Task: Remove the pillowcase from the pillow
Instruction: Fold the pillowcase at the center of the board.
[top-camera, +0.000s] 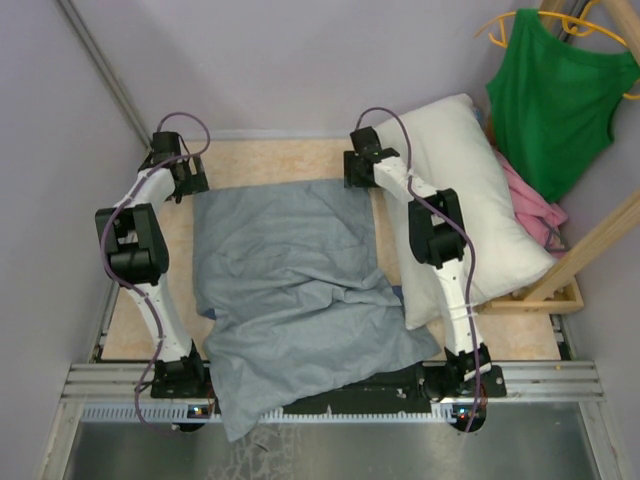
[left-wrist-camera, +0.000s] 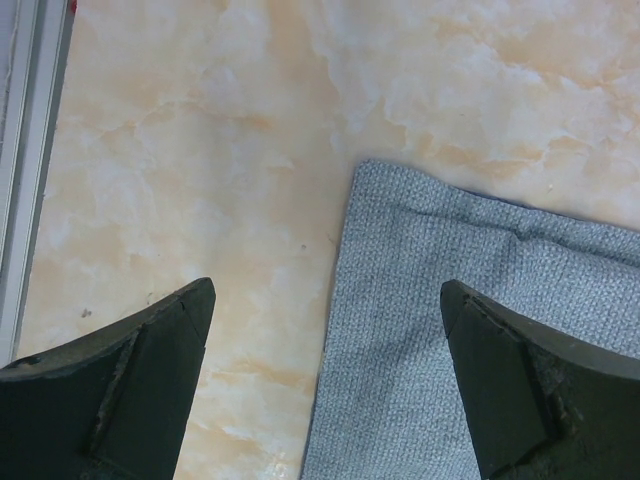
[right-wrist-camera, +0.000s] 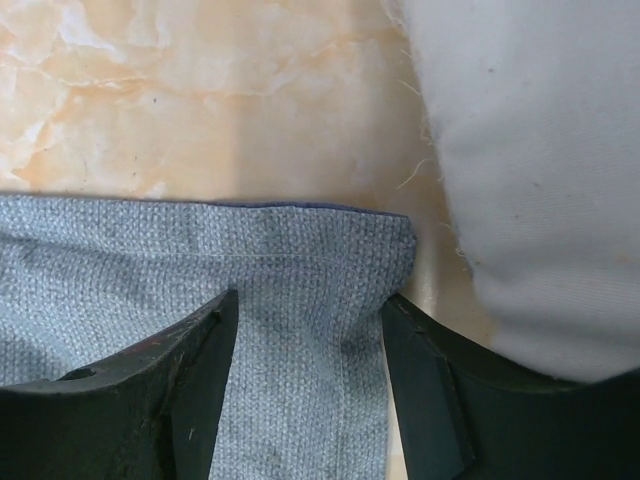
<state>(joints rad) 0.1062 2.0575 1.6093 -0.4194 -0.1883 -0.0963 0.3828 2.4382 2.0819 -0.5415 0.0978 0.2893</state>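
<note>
PILLOWCASE OFF, CORNERS UNDER THE ARMS: The beige, marble-patterned surface carries a pale grey-blue pillowcase, limp and rumpled between the two arms, with its near end spilling over the front rail. The plump white pillow lies outside it at the right, propped on a wooden frame and just beside the cloth's far right corner.

By the look of it the case is off, so the risks lie in handling what is left. A pull on the cloth could send the overhanging near end sliding off the front. The pillow sits so close to the right arm that a sweep could knock it off its prop. The right tool stands with jaws partly apart astride the far right corner, not seen pinching; closing there could catch only the thin hem and slip, or snag the pillow's stray threads. The left tool, jaws wide and holding nothing, hangs over the far left corner, half above bare surface, and a close there may miss the edge.

The surface looks hard and glossy. The pillow is soft, puffy and rectangular, with a slightly fuzzy cover. The pillowcase is a coarse, grainy weave with a stitched hem and a sliver of darker blue at its edge. The fingers are matte black, wedge-shaped and scuffed.
</note>
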